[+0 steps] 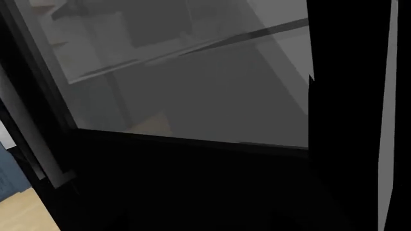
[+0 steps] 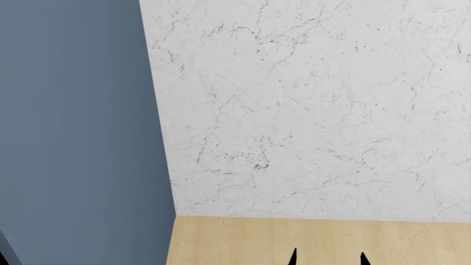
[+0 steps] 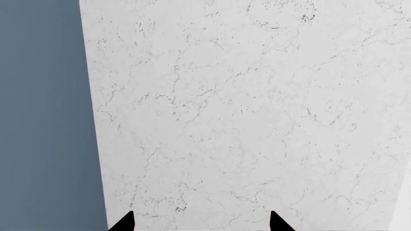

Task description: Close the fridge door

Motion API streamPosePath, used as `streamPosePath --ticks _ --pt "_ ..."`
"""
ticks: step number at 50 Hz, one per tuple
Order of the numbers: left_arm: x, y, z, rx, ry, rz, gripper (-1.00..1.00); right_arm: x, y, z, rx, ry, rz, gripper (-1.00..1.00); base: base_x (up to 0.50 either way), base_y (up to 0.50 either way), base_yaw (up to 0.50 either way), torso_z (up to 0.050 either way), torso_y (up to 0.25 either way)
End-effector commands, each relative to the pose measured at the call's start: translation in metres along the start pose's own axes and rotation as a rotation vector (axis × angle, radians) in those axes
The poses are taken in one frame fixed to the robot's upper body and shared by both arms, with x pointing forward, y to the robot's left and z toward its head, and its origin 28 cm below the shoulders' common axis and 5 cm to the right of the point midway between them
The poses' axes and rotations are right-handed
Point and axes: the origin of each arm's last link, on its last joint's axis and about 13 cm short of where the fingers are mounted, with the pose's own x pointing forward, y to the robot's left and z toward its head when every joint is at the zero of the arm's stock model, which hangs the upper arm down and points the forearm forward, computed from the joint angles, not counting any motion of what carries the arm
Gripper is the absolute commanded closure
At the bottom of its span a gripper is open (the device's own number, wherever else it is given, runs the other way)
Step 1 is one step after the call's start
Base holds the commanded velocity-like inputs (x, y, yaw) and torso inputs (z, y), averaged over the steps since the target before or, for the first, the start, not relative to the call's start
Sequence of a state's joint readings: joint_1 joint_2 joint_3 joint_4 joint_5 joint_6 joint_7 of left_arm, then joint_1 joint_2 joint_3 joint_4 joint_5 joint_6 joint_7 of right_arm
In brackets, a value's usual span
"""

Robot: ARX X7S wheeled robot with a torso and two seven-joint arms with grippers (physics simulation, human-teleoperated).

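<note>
The fridge door (image 1: pixel 192 101) fills the left wrist view from very close: a grey glass pane in a black frame (image 1: pixel 192 178), with dim shelves behind the glass. My left gripper cannot be made out, since the part of this view where its fingers would show is solid black. My right gripper (image 3: pixel 200 222) is open with nothing between its fingers, its two black fingertips (image 3: pixel 125 222) pointing at a white marble wall (image 3: pixel 244 106). The same gripper (image 2: pixel 328 258) shows at the bottom edge of the head view. The fridge does not show in the head view.
A blue-grey wall (image 2: pixel 74 121) meets the marble wall (image 2: pixel 309 110) at a corner ahead. Light wood floor (image 2: pixel 243 243) lies below them. A strip of wood floor (image 1: pixel 22 211) and blue wall (image 1: pixel 7 173) shows beside the door frame.
</note>
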State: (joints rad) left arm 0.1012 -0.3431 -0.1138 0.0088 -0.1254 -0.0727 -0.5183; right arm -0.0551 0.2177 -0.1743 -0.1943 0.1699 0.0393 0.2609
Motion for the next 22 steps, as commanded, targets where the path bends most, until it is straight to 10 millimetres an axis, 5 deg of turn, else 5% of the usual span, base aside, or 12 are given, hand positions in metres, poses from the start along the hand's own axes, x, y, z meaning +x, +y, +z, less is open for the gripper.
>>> streamPosePath --ticks 1,12,22 --pt "0.075 0.057 0.064 0.066 -0.124 0.32 -1.0 -0.004 -0.002 -0.001 0.002 0.001 -0.005 -1.0 0.04 0.02 0.0 0.0 0.0" --pt "0.105 0.091 0.058 0.088 0.054 0.613 -1.0 -0.007 -0.006 -0.003 0.01 -0.001 -0.011 -1.0 0.03 0.02 0.0 0.0 0.0" --pt "0.125 0.112 0.046 0.018 0.13 0.702 -1.0 -0.009 -0.005 -0.002 0.012 -0.002 -0.013 -1.0 0.0 0.02 0.0 0.0 0.0"
